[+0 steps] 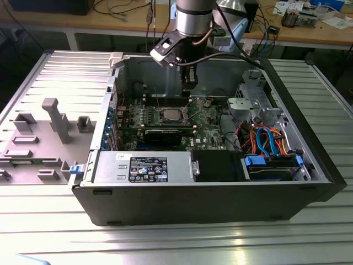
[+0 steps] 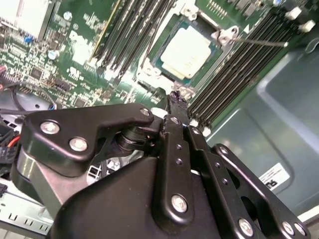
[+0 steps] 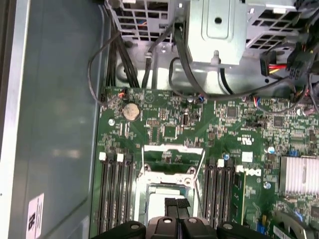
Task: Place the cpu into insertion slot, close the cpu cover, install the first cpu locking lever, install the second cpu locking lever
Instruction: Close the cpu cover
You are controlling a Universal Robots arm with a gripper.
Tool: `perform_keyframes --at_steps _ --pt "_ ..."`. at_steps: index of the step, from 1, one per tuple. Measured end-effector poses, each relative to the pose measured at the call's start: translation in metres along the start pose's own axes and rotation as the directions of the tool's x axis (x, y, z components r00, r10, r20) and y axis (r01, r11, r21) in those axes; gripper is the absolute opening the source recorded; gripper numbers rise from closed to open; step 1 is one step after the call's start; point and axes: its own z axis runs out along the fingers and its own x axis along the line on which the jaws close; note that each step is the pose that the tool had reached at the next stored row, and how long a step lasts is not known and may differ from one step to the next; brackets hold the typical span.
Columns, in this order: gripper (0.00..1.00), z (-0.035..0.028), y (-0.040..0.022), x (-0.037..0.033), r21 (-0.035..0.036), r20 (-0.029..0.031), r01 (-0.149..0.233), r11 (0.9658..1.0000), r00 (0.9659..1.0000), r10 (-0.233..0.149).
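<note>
Inside the computer case (image 1: 193,205), the cpu (image 2: 187,50) lies near the gripper (image 2: 172,96), fingers together.

ribbed metal desk (image 1: 176,243) spans the foreground, pale glare on its front slats. wooden desk (image 1: 127,25) runs along the back, with loose cables (image 1: 116,8) and small boxes (image 1: 298,19) on top. dark shadow beneath it.

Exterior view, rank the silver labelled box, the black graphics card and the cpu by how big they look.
Largest: silver labelled box, though it sits nearest the camera.
Then: black graphics card.
Smallest: cpu.
</note>
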Motion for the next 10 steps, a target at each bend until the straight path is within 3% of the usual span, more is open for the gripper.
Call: perform_keyframes --at_steps 8,10 --pt "0.11 0.0003 0.017 -0.0012 0.0 0.0002 0.0 1.0 1.0 0.0" --pt "0.11 0.0005 0.0244 -0.0017 0.0003 0.0003 0.0 1.0 1.0 0.0"
